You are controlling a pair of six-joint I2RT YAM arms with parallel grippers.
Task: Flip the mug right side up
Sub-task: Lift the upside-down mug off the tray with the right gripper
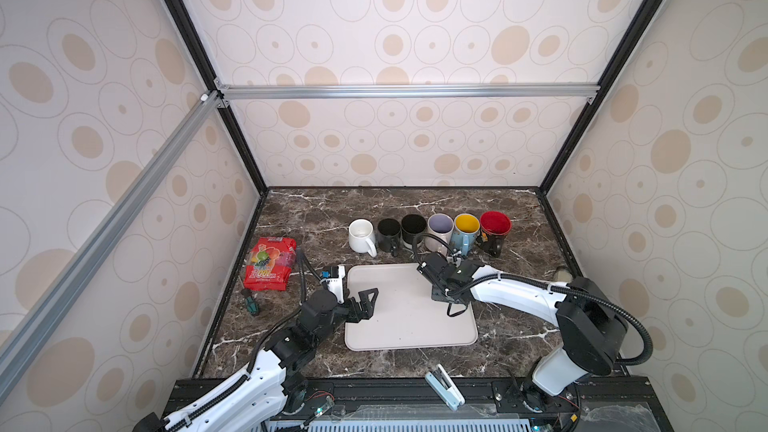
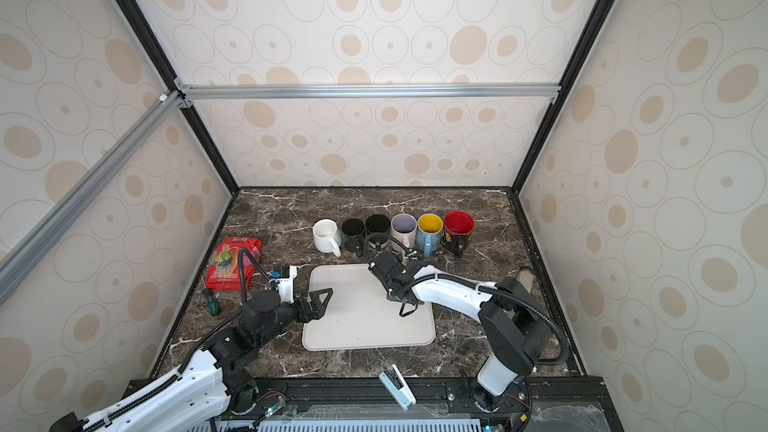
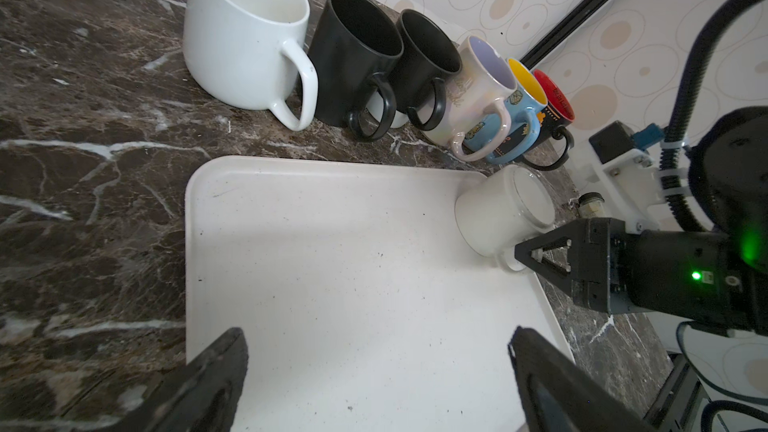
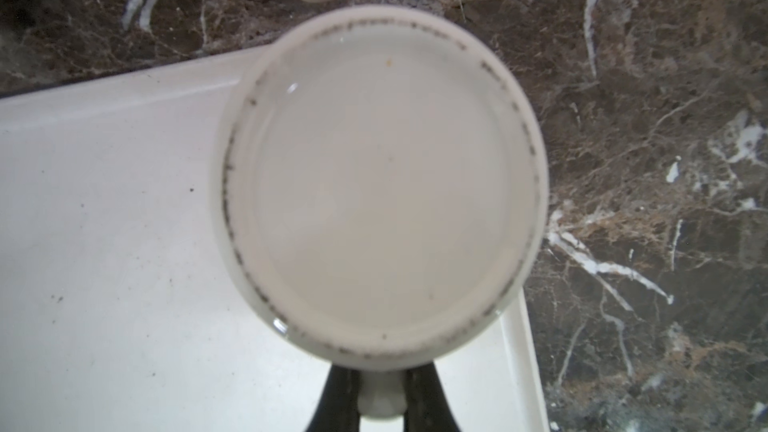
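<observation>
pinching only the handle [image 4: 380, 403] of the upside-down white ceramic mug [image 3: 505, 211] at the corner of the pale plastic tray [image 3: 332, 284], the right gripper [image 3: 524, 252] risks slippage or knocking the neighbouring blue-and-yellow mug [image 3: 515, 118] during rotation; the left gripper [image 3: 374, 388] gapes idle.

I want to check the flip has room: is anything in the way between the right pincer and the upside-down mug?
Nothing visible. The right pincer is already shut on the handle of the white mug, which sits upside down at the tray corner. The row of mugs stands close behind it.
</observation>
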